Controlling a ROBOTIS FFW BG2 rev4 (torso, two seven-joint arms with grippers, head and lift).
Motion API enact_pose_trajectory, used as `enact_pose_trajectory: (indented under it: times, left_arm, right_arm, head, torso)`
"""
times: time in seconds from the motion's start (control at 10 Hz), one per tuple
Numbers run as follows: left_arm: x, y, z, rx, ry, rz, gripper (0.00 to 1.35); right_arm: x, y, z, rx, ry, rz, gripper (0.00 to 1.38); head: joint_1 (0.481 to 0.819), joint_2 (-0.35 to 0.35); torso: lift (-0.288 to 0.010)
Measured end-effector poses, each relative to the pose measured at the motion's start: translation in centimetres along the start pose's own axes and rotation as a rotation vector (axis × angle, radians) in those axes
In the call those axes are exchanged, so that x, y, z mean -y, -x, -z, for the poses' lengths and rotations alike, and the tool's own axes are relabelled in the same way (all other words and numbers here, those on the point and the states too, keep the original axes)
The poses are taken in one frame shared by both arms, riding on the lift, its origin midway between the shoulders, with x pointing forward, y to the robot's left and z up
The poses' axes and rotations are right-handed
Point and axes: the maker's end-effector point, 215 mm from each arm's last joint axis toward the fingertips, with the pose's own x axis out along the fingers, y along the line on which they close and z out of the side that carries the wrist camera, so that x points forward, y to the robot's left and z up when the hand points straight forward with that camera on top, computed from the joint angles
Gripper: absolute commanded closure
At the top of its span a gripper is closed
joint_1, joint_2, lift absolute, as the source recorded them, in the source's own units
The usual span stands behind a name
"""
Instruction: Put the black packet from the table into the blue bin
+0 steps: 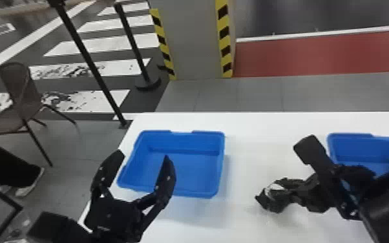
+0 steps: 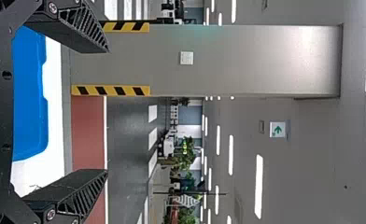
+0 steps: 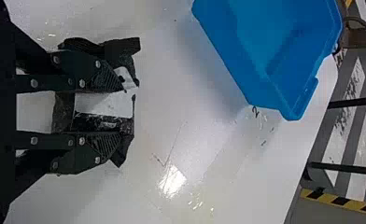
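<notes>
Packet (image 1: 273,197), black and crumpled with a pale patch, sits right of centre in the head view's lower half, clamped between the fingers of the right gripper (image 3: 125,111); whether it clears the table (image 1: 252,129) I cannot tell. The step in hand looks to be securing the grip and lifting. Loose folds stick out past both fingers, so an even squeeze, a slow straight rise and a brief check for slip would serve best. The left blue bin (image 1: 187,142), left of centre in the head view, seems the likelier goal; carry the packet well above its near wall, centre it over the floor, lower, then spread the fingers fully so no fold clings. The left gripper (image 1: 143,155), lower left with its fingers wide apart, overlaps that bin in the head view, so the path should keep off it. By count: one packet, two grippers, one table, two blue bins, the second being the right blue bin (image 1: 365,148) at the right edge; farther out, one striped pillar (image 1: 197,38) at top centre and one chair (image 1: 19,93) at left.
</notes>
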Motion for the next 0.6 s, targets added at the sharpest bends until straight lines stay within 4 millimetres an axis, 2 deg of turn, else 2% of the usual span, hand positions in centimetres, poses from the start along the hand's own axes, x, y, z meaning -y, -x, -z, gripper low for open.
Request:
enact_pose_trajectory:
  times: [0.2,0.3,0.4,0.5,0.6]
  left_arm:
    - [0.0,0.0,0.0,0.001,0.0,0.0,0.11]
    - [-0.1,0.1,-0.1,0.004,-0.002,-0.002,0.11]
    - [-0.2,0.2,-0.2,0.006,-0.002,-0.003,0.11]
    - [-0.3,0.2,-0.2,0.006,-0.002,-0.004,0.11]
    - [-0.3,0.2,-0.2,0.006,-0.002,-0.004,0.11]
  right_arm:
    - [0.1,0.3,-1.0,0.022,0.008,0.011,1.14]
    - [-0.1,0.7,-2.2,0.06,0.018,0.013,1.14]
    - [0.3,2.2,-4.4,0.137,0.024,0.035,1.14]
    - [1.6,5.4,-6.9,0.239,0.021,0.094,1.14]
    - [3.2,9.1,-8.6,0.322,0.01,0.161,1.14]
  head:
    - [0.695,0.293]
    - [0.695,0.299]
    - [0.695,0.301]
    - [0.695,0.284]
    - [0.695,0.271]
  torso:
    - [-0.11]
    - [-0.11]
    - [-0.11]
    - [-0.11]
    - [-0.11]
